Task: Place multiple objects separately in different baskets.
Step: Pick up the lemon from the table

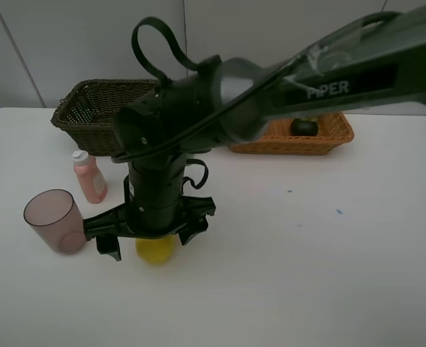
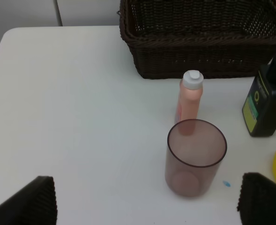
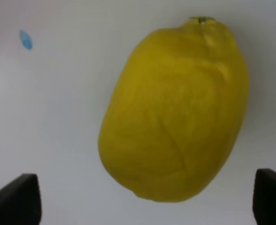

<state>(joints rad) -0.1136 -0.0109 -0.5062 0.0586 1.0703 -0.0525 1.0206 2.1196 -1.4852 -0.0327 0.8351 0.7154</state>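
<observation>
The right arm's fingers (image 3: 13,199) stood wide open on either side of the oval yellow lemon (image 3: 175,112), which lay on the white tabletop (image 1: 307,275). Closing off-centre, I feared, could squirt the fruit sideways into the tinted plastic cup (image 1: 53,220) nearby. The left arm's fingers (image 2: 30,201) hung open and empty.

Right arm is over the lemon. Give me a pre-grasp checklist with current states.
1. Right gripper open: ok, jaws stand wide.
2. Lemon between the jaws: ok, the wrist view shows it roughly centred between the two fingertips.
3. Fingers low enough to close on the lemon: cannot tell, no view shows the height.
4. Clearance to the tinted cup: cannot tell, one finger looks very close to it from above.
5. Room in the orange-tan basket: cannot tell, it holds a dark round fruit and the arm hides the rest.
6. Left gripper out of the way: ok, open, holding nothing, facing the cup.
</observation>
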